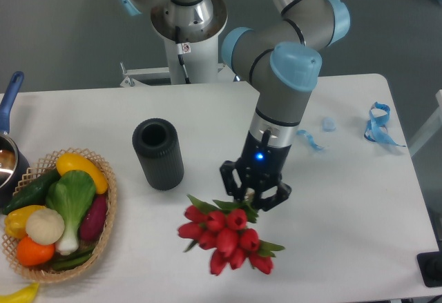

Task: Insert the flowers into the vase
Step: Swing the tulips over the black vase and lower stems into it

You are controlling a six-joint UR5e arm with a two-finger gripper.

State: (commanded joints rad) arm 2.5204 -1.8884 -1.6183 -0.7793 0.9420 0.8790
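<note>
A bunch of red tulips, the flowers, hangs below my gripper, which is shut on the green stems just above the blooms. The blooms point down and toward the front of the table. The vase, a black ribbed cylinder with an open round mouth, stands upright on the white table to the left of the gripper, apart from the flowers. The stems' far ends are hidden behind the gripper body.
A wicker basket of vegetables sits at the front left, with a blue-handled pot at the left edge. Blue ribbon scraps lie at the right. The robot base stands behind the table.
</note>
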